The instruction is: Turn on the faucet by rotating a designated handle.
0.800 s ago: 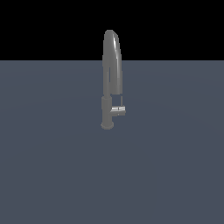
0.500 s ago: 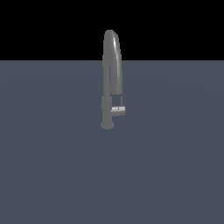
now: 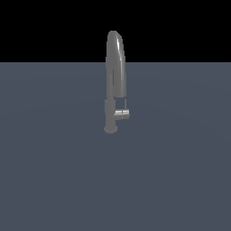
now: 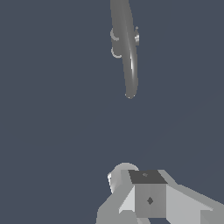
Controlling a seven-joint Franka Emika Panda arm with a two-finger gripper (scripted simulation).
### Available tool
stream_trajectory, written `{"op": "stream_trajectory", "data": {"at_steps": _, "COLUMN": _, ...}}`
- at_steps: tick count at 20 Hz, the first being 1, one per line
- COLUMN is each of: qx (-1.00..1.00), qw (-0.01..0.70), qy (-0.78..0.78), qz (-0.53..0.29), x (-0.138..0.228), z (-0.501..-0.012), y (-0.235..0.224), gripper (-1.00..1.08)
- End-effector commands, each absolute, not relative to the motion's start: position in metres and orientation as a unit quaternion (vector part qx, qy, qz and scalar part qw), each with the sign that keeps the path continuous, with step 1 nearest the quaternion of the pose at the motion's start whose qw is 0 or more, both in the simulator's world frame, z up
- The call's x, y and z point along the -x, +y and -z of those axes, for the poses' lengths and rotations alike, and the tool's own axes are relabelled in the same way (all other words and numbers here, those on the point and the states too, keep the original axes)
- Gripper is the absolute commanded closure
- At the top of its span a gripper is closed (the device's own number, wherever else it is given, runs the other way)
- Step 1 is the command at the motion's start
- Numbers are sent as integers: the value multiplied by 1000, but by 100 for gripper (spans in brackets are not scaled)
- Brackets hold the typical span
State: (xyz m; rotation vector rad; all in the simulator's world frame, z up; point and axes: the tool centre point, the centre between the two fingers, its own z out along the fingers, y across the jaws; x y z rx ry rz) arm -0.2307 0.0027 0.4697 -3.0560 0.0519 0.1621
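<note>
One faucet on slate floor, black backdrop; fingers' state unclear

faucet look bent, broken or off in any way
Nothing stands out. The tall dull-grey metal faucet stands upright on the flat grey surface, arched spout intact, and its short shiny silver handle juts sideways from the lower column.

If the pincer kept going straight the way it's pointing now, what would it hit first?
Probably the bare floor short of the faucet, whose spout reaches toward the pincer; depth is unclear.
</note>
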Motion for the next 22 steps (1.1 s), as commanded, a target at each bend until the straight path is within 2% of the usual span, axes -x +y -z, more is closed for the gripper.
{"op": "stream_trajectory", "data": {"at_steps": 1, "qx": 996, "qw": 50, "qy": 27, "qz": -65, "x": 221, "z": -468, "y": 3, "gripper": 108}}
{"op": "stream_trajectory", "data": {"at_steps": 22, "qx": 953, "qw": 167, "qy": 152, "qz": -202, "x": 107, "z": -428, "y": 1, "gripper": 108}}
